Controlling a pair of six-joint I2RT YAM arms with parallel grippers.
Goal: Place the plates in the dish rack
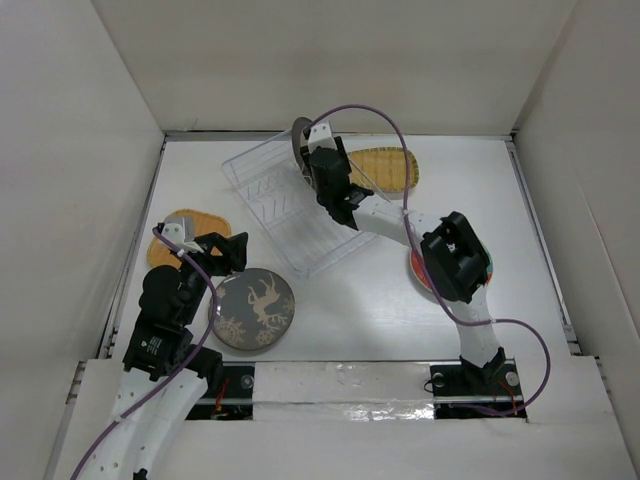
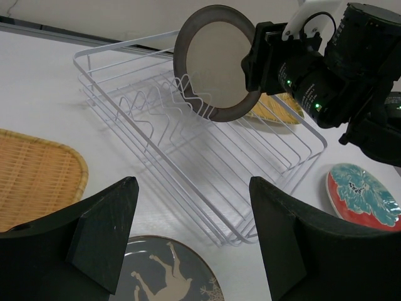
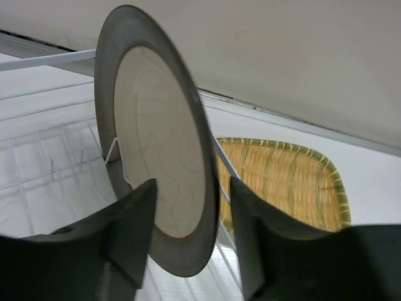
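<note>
Right at rack [image 2: 200,150] edge: cream plate [image 2: 216,63].

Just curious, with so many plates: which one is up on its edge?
The grey-rimmed cream plate, standing in the dish rack; the others lie flat.

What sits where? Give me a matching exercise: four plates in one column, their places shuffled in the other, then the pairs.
Plates
1. grey-rimmed cream plate
2. deer plate
3. red-rimmed teal plate
4. yellow ribbed plate

Places
A. on the table, partly hidden under the right arm in the top view
B. standing on edge in the dish rack
C. on the table beyond the dish rack, at the far side
D. flat on the table next to the left gripper

Pairs: 1-B, 2-D, 3-A, 4-C
</note>
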